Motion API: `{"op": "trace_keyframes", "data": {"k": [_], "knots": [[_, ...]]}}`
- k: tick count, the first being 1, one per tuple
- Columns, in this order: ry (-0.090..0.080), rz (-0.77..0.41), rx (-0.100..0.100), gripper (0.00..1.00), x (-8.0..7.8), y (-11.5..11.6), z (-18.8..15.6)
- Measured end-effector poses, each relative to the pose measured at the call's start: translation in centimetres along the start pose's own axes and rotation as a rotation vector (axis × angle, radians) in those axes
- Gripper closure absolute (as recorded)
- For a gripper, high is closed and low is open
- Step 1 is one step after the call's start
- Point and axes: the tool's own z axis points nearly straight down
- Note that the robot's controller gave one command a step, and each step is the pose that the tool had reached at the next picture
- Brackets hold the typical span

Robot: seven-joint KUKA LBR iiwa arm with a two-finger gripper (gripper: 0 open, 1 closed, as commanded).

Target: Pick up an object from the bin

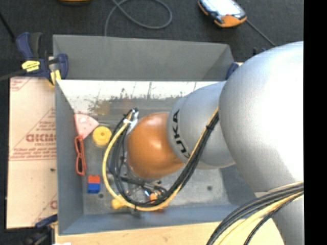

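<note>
Camera view: arm reaches in from the right, and its orange cover and looped cables hang over the middle-front floor of the grey bin; the hand sits low beneath the cover, grip state cannot be told. Nearest item: 1 small yellow piece just left of the hand, against the front wall. Along the left wall, apart from the hand: 1 pink wedge, 1 yellow round piece, 1 orange-red spectacle frame, 1 red block touching 1 blue block.
</note>
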Motion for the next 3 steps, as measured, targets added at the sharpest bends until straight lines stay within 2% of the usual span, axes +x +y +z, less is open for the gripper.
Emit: {"op": "trace_keyframes", "data": {"k": [1,3], "knots": [[0.010,-0.045,-0.002,1.00,0.82,-0.57,0.05],[0.013,-0.044,-0.003,1.00,0.88,-0.55,-0.25]]}}
